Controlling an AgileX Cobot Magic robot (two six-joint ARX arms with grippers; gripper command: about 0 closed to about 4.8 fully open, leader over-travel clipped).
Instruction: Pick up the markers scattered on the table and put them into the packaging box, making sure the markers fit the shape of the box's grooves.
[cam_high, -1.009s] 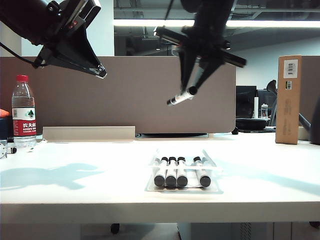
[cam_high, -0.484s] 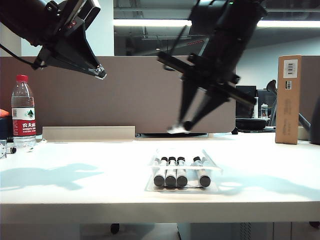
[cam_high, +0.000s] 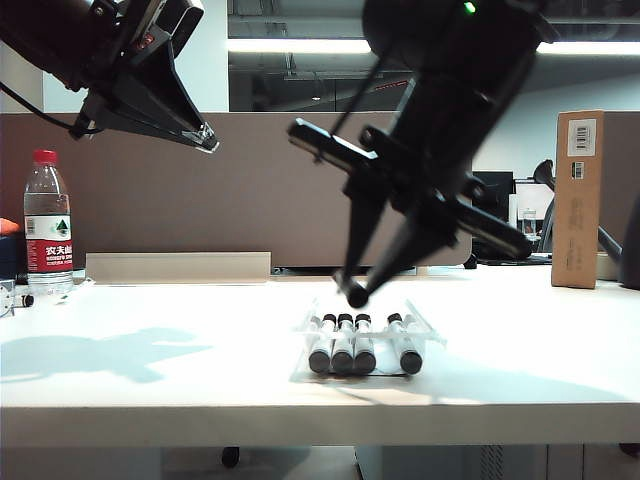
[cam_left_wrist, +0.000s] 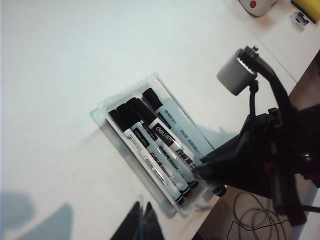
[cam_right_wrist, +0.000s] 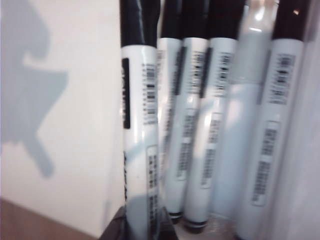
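Tray (cam_high: 300, 372) sits on the table (cam_high: 150, 380) near the front edge, holding four markers (cam_high: 342, 345): three side by side, an empty groove (cam_high: 379, 345), then one more at 3 o'clock. Their long axes run front to back, black caps away from the camera.

Right gripper (cam_high: 357, 290) hangs just above the tray's near end, clamped on the fifth marker (cam_right_wrist: 140, 130), cap pointing away from the camera, barrel nearly level.

Risk, my read: the marker isn't parallel to the free groove, so lowering it like this could ride over a neighbour or tip the light tray.

Left gripper (cam_high: 205, 138), up at 10 o'clock, looks closed and empty.
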